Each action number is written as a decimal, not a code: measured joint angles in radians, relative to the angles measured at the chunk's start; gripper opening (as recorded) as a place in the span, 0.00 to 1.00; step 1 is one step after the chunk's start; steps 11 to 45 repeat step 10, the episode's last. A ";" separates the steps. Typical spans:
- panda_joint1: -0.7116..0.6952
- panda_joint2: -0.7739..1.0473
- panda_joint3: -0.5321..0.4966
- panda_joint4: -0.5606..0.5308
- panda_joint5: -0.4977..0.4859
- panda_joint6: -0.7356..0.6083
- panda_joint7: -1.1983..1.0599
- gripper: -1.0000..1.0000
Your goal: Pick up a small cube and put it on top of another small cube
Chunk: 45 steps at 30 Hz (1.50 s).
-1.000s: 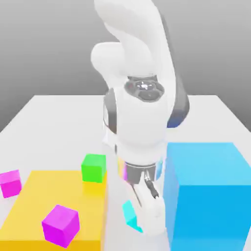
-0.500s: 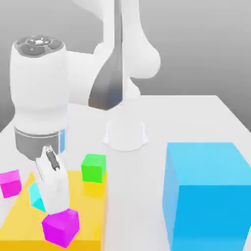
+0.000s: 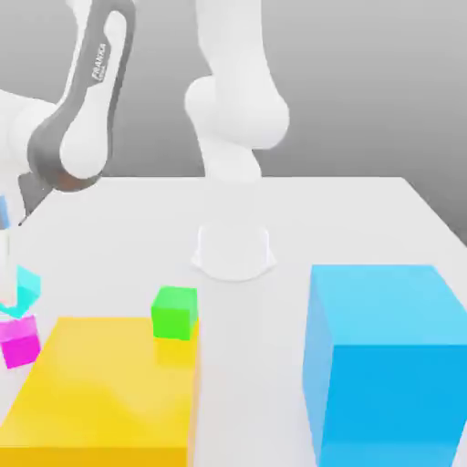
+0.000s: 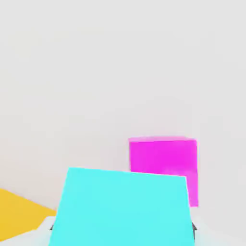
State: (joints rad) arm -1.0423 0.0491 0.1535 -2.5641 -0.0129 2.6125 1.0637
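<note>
The small cyan cube hangs at the exterior view's far left, with my gripper shut on it. Its white finger shows at the picture's edge. Just below the cyan cube, the pink-magenta cube rests on the white table, close beside the yellow slab. The cyan cube is slightly above it, and I cannot tell whether they touch. In the hand view the cyan cube is close up and the pink-magenta cube lies beyond it, offset to one side.
A flat yellow slab lies at the front left with a green cube on its far corner. A huge blue cube stands at the front right. My arm's white base sits mid-table.
My arm has swung from beside the blue cube across the yellow slab to the exterior view's far left, carrying the cyan cube. The violet cube is gone from the slab's front.
</note>
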 joint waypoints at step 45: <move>0.010 0.169 -0.021 0.004 -0.068 0.164 0.030 1.00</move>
